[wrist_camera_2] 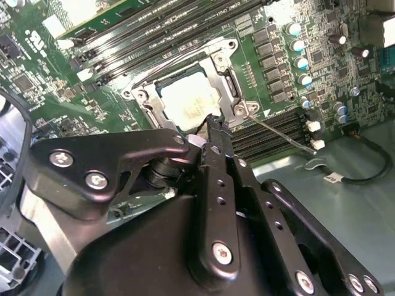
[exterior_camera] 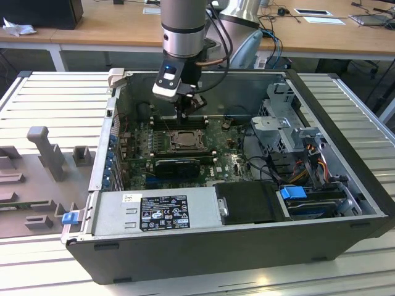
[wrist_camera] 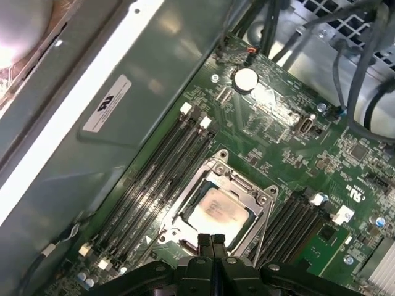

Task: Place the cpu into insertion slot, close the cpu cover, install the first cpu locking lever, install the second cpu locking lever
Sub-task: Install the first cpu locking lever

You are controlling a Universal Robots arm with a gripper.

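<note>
Arm is standing near vertical over the open PC case, w/ the wrist reaching down inside past the case's top edge. Gripper is pointing straight down at the green board, hanging right over the insertion slot in the exterior view.

In the first wrist view the gripper is showing both fingers pressed together side by side, no gap btwn them and nothing held. In the second wrist view it is tapering to one narrow tip that overlaps the socket's edge. Can't tell if the tip is touching metal or hovering just above.

The cpu is sitting flat in the slot, pale silvery face up, also seen in the second wrist view. The cpu cover is lying down around it, framing the chip thru its cut-out middle; same in the first wrist view.

A locking lever is sticking out as a thin rod from the socket corner, running at an angle across the black memory slots. Can't tell if it's hooked. More memory slots are lying on the socket's other side.

Case is resting on a slatted table.
</note>
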